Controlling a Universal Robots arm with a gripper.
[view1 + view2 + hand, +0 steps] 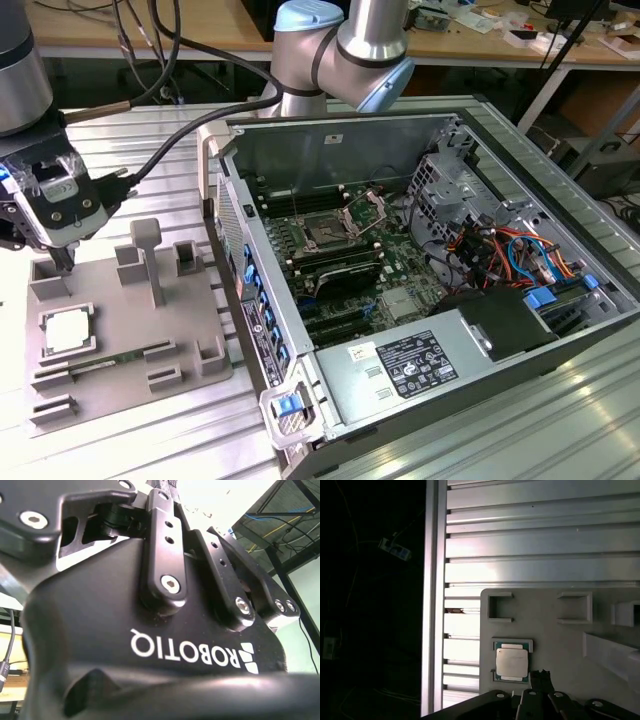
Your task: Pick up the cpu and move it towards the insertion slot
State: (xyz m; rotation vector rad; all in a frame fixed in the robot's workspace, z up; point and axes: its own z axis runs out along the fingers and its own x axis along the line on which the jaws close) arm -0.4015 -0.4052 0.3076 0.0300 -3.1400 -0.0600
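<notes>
**Fingers.** The fingers (63,263) stood together, tapering to one narrow tip with nothing clamped between them. In the first wrist view the dark fingertips (539,675) appeared just beside one corner of the cpu. No contact with it was seen. In the second wrist view the black gripper body (150,645) and its linkage bars lay close before the lens.

**Cpu.** The cpu (67,330) lay flat, silvery top upward, in a shallow square recess of the grey fixture plate (130,320). It was not lifted. In the first wrist view the cpu (512,662) sat squarely within its recess on the fixture plate (555,645), with its thin green rim visible.

**Fixture plate.** Several upright grey posts (150,255) and open-sided pockets rose from the plate. The fingers hung over the plate's corner at the exterior view's left.

**Insertion slot.** The insertion slot (327,232) sat on the motherboard inside the open computer case (330,140), with its metal frame raised. It was well apart from the cpu, toward the exterior view's right.

**Surroundings.** Plate and case rested on a ribbed aluminium counter (140,140). The arm (345,45) rose behind the case.
</notes>
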